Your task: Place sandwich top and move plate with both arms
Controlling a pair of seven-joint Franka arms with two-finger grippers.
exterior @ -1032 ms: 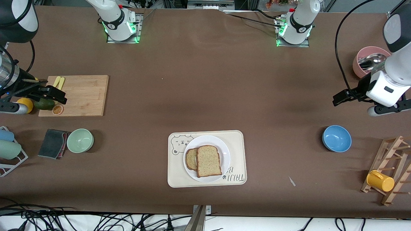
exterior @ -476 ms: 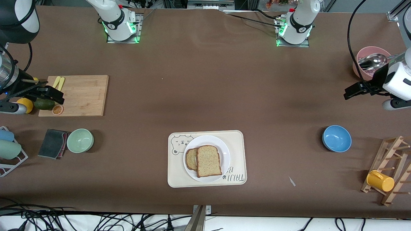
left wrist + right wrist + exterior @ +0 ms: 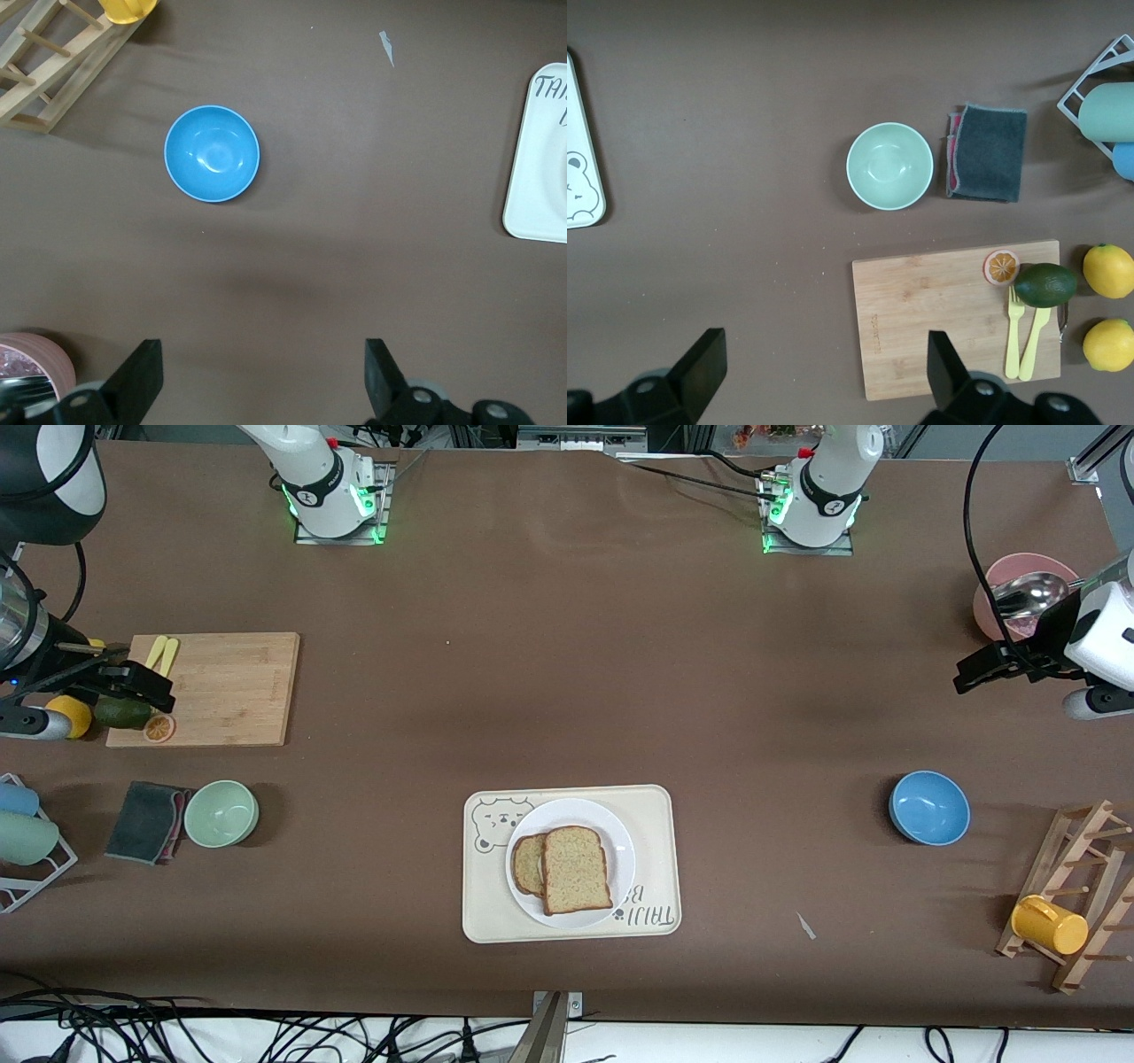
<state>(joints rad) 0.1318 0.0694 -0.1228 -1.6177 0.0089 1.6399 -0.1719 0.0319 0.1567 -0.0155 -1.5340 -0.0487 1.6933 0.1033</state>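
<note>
The left pincer (image 3: 979,673), jaws spread wide and empty, has pulled back toward the counter's edge over the past second, hovering near the pink bowl (image 3: 1019,593). The right pincer (image 3: 146,689), also wide and empty, hangs over the board (image 3: 213,688). The top (image 3: 576,870) lies on the plate (image 3: 620,850), overlapping a lower slice, the plate resting on the tray (image 3: 656,815). Placement looks done; no sign of the joint move. From the plate, open counter runs from 9 through 12 to 3 o'clock; the camera-side edge sits close at 6.

Brown table (image 3: 567,673), bear-print tray (image 3: 656,815), blue bowl (image 3: 928,807), cutting board (image 3: 230,686)
</note>
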